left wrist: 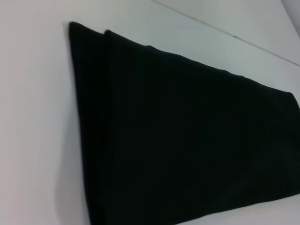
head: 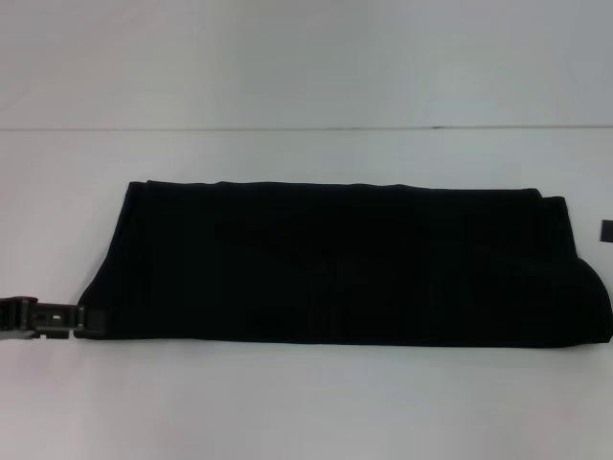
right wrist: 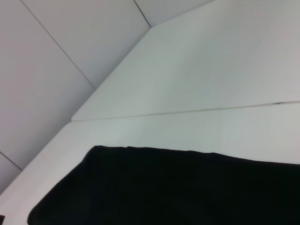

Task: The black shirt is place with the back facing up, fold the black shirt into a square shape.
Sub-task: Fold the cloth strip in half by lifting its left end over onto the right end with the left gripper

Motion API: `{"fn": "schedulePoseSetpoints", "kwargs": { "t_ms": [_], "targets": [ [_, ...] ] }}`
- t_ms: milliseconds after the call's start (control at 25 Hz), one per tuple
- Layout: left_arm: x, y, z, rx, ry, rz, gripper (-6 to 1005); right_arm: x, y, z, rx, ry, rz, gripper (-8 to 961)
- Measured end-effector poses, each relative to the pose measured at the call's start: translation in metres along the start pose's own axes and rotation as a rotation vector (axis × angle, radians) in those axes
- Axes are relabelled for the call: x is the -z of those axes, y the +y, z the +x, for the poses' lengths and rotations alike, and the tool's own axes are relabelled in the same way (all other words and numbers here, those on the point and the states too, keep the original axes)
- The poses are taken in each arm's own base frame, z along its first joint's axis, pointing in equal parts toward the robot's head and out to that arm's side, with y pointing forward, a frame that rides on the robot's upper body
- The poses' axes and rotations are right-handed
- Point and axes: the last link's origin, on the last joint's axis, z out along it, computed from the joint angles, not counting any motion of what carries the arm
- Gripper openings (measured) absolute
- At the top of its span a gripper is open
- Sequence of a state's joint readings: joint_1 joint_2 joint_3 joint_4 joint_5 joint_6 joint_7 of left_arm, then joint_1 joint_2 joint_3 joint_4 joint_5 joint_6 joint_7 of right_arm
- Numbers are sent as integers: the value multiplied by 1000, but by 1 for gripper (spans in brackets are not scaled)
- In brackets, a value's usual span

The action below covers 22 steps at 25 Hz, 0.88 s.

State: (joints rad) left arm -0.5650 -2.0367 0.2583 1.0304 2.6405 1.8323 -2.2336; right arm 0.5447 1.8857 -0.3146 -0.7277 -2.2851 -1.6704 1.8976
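The black shirt (head: 345,264) lies flat on the white table as a long, wide band folded in layers. It fills most of the left wrist view (left wrist: 187,136), where two stacked edges show at one end. Its rounded end also shows in the right wrist view (right wrist: 178,187). My left gripper (head: 84,321) reaches in from the left edge, low over the table, with its tip at the shirt's near left corner. A small dark piece of my right gripper (head: 606,231) pokes in at the right edge, just beyond the shirt's far right corner.
The white table (head: 306,412) runs on all sides of the shirt, with a thin seam (head: 287,128) across it behind the garment. A pale panelled wall (right wrist: 56,56) rises beyond the table's far edge.
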Motion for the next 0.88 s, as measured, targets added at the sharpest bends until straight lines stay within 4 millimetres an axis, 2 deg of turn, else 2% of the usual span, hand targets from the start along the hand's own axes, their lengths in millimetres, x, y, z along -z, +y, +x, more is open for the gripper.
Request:
{"fn": "schedulePoseSetpoints", "kwargs": {
  "t_ms": [160,600,880],
  "targets": [
    [-6,1,-1,25,-35,-18,785,-13,2,-7,22,19,-4,687],
    [-27,5,9,292,-141,-24,779,-60,19,-21,165,117,-79,712],
    [-44,-5,8,514,-101,-6,781,-65,37,-25,301,131,-190,742]
  ]
}}
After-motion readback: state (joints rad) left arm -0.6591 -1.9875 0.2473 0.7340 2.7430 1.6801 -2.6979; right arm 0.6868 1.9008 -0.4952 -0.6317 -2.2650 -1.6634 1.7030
